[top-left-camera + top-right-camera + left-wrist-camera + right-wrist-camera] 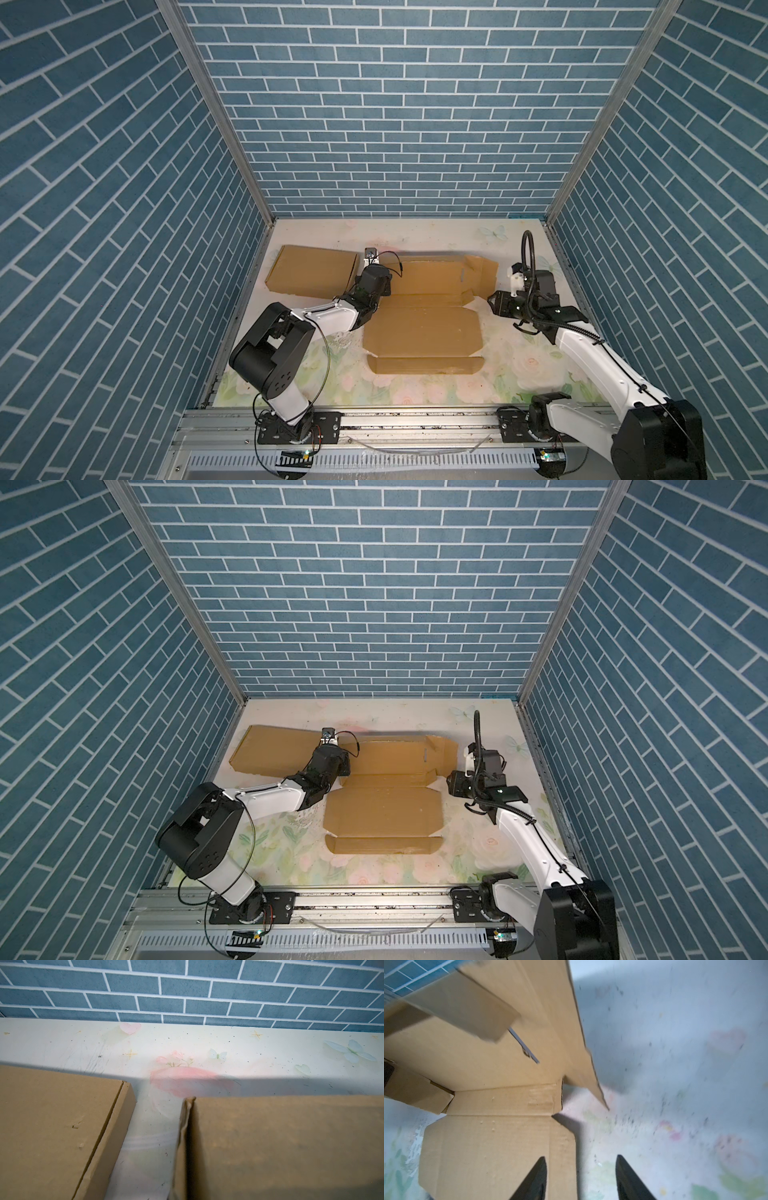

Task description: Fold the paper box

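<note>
Brown cardboard box blank (424, 332) lies partly folded mid-table, one arm at each rear corner.

Blank sits on the pale floral-print table (519, 374); front panels lie flat. The rear panel's right-hand side flap (484, 276) is tilted up off the surface in both top views. L gripper (372, 266) is at the blank's rear-left corner, tips hidden under the wrist cam and arm. It's closed, but can't tell if it pinches cardboard. L wrist view shows the blank's edge up close, beside another box. R gripper (581, 1176) is by the blank's right edge, below the raised flap. Its jaws are apart w/ nothing between: one black fingertip (542, 1176) over the cardboard, the other over bare table. A 2nd, closed brown cardboard box (309, 270) sits rear-left, just beside the blank w/ a gap between, near the blue brick-pattern wall (395, 124).
</note>
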### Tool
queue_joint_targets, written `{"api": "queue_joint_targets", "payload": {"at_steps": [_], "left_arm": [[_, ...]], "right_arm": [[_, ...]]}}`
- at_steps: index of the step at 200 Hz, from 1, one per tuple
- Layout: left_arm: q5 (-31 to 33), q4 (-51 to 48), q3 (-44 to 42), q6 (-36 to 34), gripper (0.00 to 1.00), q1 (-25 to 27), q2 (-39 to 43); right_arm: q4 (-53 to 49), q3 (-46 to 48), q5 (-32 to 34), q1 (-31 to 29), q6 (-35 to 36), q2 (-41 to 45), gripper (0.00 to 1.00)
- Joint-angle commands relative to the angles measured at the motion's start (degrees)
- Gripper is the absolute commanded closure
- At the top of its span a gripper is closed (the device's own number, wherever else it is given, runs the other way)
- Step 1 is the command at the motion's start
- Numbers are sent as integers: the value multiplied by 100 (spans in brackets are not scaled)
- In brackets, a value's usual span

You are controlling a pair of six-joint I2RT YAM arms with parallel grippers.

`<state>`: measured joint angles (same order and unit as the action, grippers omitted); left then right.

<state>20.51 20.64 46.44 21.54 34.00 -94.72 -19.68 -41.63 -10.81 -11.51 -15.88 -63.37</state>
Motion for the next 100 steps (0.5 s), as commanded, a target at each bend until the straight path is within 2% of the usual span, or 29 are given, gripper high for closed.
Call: {"api": "queue_joint_targets", "payload": {"at_steps": [1,19,59,90,100], "left_arm": [[-239,-1027,-203,-60,100,-25,-367],[-262,-1054,-173,-114,100,-25,-407],[-271,-1046,-140,-166,100,-25,-445],[-267,-1032,-145,-147,100,-25,-438],[-262,-1034,-152,-150,100,-25,-450]], "right_arm": [[-185,-199,-105,129,1330,-438,39],[340,-380,-450,163,1754,-948,37],[516,-928,-759,216,2470,-1921,41],[456,-950,-1545,256,2794,-2181,54],[487,-901,-1688,254,2828,-2142,62]]}}
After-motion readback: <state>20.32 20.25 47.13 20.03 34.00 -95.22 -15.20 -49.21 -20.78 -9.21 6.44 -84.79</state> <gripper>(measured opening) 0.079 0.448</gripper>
